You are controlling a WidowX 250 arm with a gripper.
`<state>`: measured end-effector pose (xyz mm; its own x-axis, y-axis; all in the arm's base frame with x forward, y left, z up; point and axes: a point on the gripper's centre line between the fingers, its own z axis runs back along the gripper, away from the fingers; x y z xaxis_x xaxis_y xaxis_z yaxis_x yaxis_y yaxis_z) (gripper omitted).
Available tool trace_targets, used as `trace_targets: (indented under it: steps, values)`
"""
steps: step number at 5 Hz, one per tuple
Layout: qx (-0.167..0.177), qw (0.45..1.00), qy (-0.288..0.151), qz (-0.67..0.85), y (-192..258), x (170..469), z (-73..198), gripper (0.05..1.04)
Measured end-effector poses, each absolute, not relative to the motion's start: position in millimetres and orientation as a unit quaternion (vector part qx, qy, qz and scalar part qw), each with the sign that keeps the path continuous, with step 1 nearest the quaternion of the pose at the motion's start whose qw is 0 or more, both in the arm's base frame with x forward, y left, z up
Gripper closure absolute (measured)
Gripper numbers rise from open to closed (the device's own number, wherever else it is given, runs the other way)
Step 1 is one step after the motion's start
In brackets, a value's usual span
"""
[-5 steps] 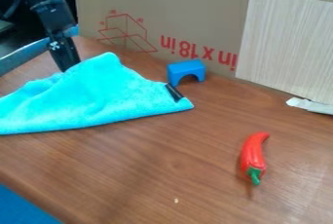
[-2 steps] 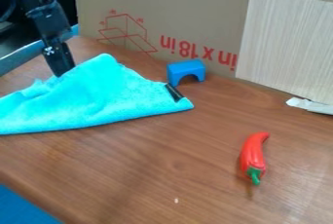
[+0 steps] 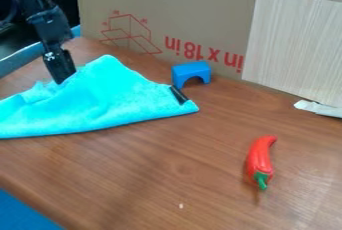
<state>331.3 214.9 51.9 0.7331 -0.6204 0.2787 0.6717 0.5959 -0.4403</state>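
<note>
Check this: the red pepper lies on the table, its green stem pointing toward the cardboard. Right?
No, that direction is wrong: in the camera view, the red pepper lies on the table, its green stem pointing away from the cardboard.

A bright turquoise cloth (image 3: 110, 101) lies rumpled over there on the wooden tabletop (image 3: 167, 174), bunched up to a peak, with a small black strip (image 3: 178, 95) by its right-hand corner.

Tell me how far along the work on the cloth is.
Looks done: the turquoise cloth lies in a rough triangle. In hand: the end effector is at its rumpled back edge; whether it grips is unclear. Left, perhaps: straightening those rumples.
</note>
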Motion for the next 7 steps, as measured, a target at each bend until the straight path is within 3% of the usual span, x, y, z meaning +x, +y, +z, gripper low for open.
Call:
trace_targets:
  steps: [4,6,7]
  values:
    - [-0.337,0.868,-0.043,-0.362,195,316,48,0.084]
    - [-0.377,0.853,-0.050,-0.358,190,306,63,0.085]
    - [-0.370,0.852,-0.057,-0.365,190,299,81,0.084]
